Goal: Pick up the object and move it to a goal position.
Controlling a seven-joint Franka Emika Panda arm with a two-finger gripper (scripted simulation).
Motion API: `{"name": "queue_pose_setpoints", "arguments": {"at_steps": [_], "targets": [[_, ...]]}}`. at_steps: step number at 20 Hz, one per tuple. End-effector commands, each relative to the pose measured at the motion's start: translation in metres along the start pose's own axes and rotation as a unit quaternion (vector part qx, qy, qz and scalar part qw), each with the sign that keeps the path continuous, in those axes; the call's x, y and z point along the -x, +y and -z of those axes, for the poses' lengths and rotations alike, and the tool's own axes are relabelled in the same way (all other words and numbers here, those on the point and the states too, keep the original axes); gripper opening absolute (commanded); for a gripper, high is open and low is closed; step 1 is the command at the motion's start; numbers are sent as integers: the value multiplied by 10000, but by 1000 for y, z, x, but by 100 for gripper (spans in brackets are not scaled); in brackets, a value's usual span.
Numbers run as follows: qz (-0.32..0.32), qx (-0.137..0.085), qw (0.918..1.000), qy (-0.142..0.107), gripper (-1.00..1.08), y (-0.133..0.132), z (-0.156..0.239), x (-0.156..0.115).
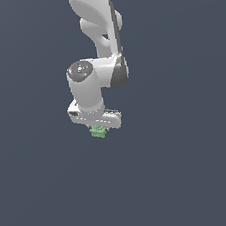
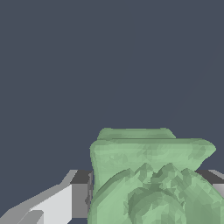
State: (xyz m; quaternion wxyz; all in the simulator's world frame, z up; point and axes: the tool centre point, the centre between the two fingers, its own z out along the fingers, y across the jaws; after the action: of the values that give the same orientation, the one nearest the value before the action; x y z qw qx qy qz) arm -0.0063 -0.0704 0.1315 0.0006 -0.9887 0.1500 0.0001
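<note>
Against a plain dark grey backdrop: white arm (image 1: 96, 46), reaching down from above. Gripper (image 1: 98, 128), pointing down, jaws closed onto the object. Object (image 1: 98, 132), small, light green, blocky, held between the jaws beneath the hand; wrist view shows it close up (image 2: 148, 175), one finger (image 2: 57, 203) touching its side.

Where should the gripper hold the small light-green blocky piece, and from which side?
Across the flat side walls of the light-green blocky piece, coming from above, studded top upward. The white gripper already straddles it that way; the wrist view shows fingers flanking it.
</note>
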Motion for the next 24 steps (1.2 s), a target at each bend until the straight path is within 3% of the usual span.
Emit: {"name": "queue_pose_setpoints", "arguments": {"at_steps": [1,13,24], "targets": [[-1,-2,10000,0,-100,22,23,-7],[-1,0,10000,1,-100,117,122,-44],[0,6,10000,2,-100,148,155,-60]]}}
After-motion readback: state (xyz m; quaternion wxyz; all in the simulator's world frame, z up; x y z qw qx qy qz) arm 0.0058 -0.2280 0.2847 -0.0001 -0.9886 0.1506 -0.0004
